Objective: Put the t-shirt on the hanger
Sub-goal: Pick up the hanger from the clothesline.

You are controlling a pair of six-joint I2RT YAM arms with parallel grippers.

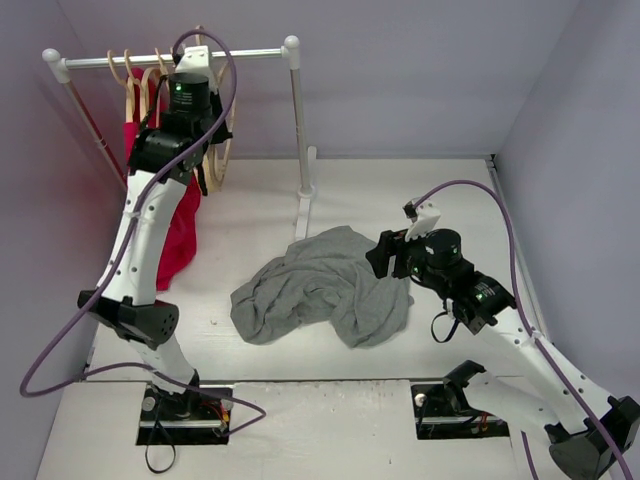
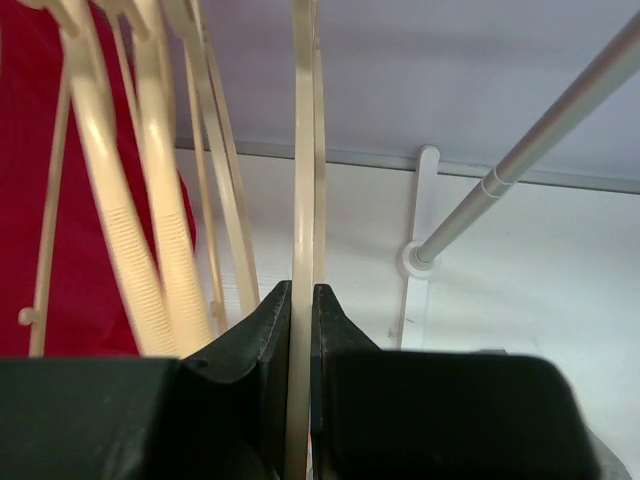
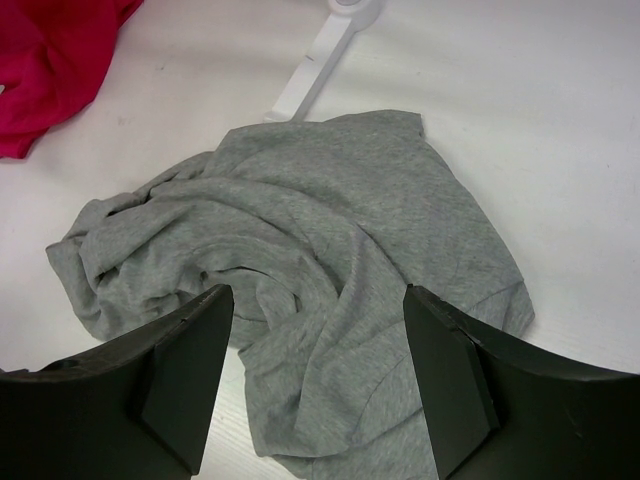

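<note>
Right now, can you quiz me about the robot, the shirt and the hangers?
1. True or false: the left end effector is shut on a hanger.
2. Where is the t-shirt? A: hung up. B: crumpled on the table. C: folded neatly.
3. Fill in: the right end effector hovers over the t-shirt with its fingers ___.
Key: 1 true; 2 B; 3 open.

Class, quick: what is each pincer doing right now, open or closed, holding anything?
Left pincer: closed on the hanger.
Right pincer: open, empty, over the t-shirt.
</note>
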